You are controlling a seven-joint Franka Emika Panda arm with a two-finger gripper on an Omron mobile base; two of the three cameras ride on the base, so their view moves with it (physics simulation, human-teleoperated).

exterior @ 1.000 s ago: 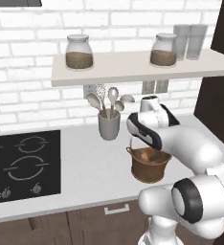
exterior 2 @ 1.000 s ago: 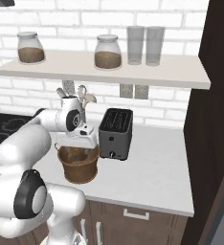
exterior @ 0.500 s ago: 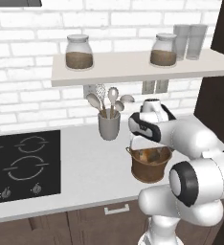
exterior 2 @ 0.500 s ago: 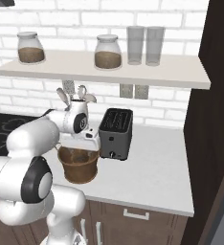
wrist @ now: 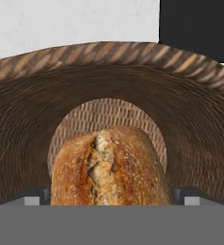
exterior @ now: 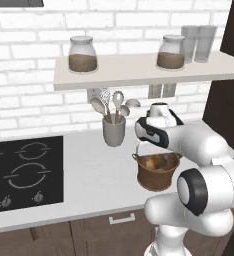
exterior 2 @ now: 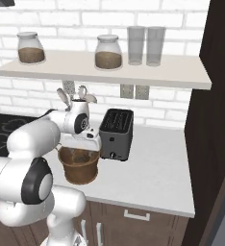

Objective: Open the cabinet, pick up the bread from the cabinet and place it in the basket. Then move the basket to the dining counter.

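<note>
The pincer [wrist: 109, 201] tips are cut off at six o'clock, one each side of the bread [wrist: 109, 167], seemingly pinching it though contact is hard to confirm. The bread hangs inside the basket [wrist: 32, 124], on the table [exterior: 89, 170] beside the toaster [exterior 2: 117, 134].

bread [wrist: 109, 167] golden-brown, dark cracked crust | basket [wrist: 190, 124] brown woven weave | toaster [exterior 2: 116, 134] dark grey | wall [exterior: 34, 45] white brick

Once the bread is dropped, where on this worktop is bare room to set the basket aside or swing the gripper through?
Bare worktop lies between the hob and the basket, and a wider patch runs right of the toaster to the dark tall unit. It is crowded around the basket: utensil cup behind, toaster beside.
</note>
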